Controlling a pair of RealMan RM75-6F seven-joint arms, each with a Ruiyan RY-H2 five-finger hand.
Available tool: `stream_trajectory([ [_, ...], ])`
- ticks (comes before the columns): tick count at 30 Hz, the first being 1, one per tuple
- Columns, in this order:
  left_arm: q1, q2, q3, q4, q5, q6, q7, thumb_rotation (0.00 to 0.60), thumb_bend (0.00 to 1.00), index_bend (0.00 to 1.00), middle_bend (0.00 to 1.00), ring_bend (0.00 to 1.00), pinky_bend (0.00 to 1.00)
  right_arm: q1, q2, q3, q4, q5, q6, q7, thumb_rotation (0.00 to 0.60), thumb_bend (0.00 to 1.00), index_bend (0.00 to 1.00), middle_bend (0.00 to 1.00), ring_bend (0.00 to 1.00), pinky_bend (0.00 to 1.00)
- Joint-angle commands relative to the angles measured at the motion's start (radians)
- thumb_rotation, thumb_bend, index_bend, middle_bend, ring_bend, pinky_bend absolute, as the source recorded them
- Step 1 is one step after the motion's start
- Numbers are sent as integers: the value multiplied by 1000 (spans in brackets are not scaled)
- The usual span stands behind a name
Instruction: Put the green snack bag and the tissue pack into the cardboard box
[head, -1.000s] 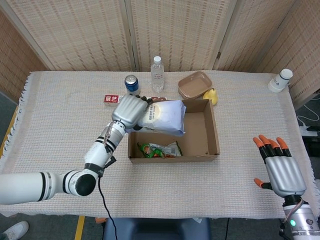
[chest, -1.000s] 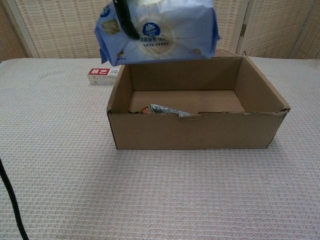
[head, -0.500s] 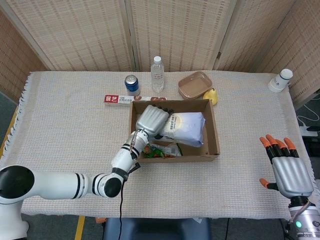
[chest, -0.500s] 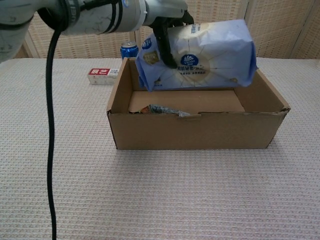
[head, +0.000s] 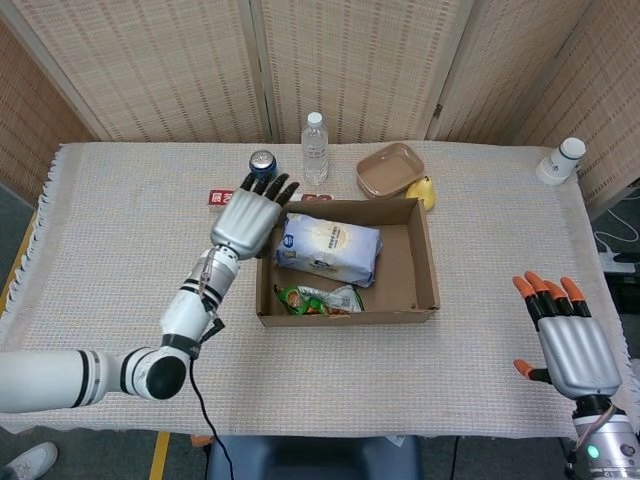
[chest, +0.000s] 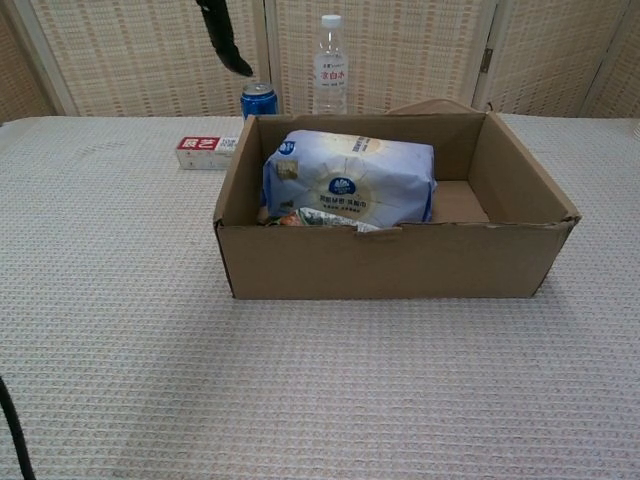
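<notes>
The blue-and-white tissue pack (head: 328, 247) (chest: 349, 188) lies inside the cardboard box (head: 424, 260) (chest: 400, 262), on its left half. The green snack bag (head: 320, 299) (chest: 320, 218) lies in the box by the front wall, partly under the pack. My left hand (head: 247, 217) hovers above the box's left wall with fingers spread and nothing in it; the chest view shows only a dark fingertip (chest: 225, 40) of it. Far off at the table's right front, my right hand (head: 562, 335) is open and empty.
Behind the box stand a blue can (head: 262, 165) (chest: 258, 100), a water bottle (head: 315, 147) (chest: 331, 64), a red-and-white small box (head: 221, 197) (chest: 205, 151), a brown tray (head: 389, 170) and a yellow object (head: 424, 191). A white bottle (head: 560, 160) lies at the far right corner.
My left hand has let go of the tissue pack, which now lies in the box, and has drawn back up and to the left. The right hand barely moved.
</notes>
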Motion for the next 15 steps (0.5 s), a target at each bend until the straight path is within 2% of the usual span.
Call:
stream_trajectory([
  [1, 197, 195, 104, -131, 231, 148, -85, 600, 251, 0, 0, 0, 116, -1, -5, -3, 0, -10, -2, -5, 600, 15, 64, 42, 0, 0],
  [3, 284, 259, 145, -145, 316, 183, -157, 600, 294, 0, 0, 0, 119, -3, -10, -5, 0, -19, 1, -14, 600, 15, 64, 42, 0, 0],
  [7, 503, 354, 240, -135, 520, 264, -382, 600, 352, 0, 0, 0, 137, -10, -20, -11, 0, -44, 6, -20, 600, 16, 64, 42, 0, 0],
  [10, 651, 372, 303, -102, 656, 345, -513, 600, 353, 0, 17, 0, 159, -13, -27, -14, 0, -56, 7, -27, 600, 16, 64, 42, 0, 0],
  [15, 849, 335, 388, -29, 812, 492, -553, 600, 385, 0, 54, 1, 175, -7, -41, -11, 0, -47, -4, -42, 600, 16, 64, 42, 0, 0],
])
